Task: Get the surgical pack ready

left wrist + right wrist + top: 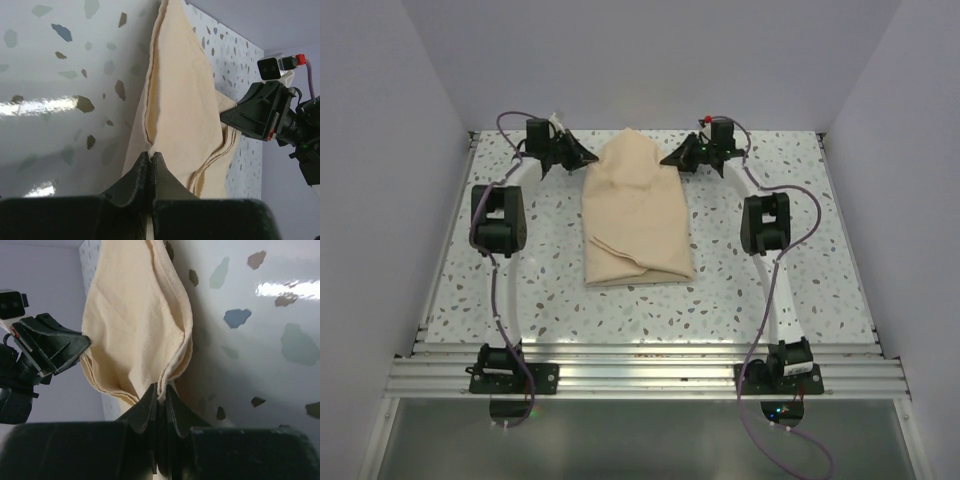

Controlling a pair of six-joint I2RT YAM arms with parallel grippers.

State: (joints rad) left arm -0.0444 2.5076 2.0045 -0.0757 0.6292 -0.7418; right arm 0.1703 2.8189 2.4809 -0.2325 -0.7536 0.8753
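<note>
I see one surgical pack (635,215) on the table (770,285). Both my pincers are clamped on it: left gripper (588,157) far-left edge, right gripper (667,159) far-right edge.

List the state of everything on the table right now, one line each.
Beige wrap: folded into a long bundle, lying on the table, far end gathered narrow.
Left tool: shut, pinching the wrap's left edge.
Right tool: shut, pinching the wrap's right edge.
</note>
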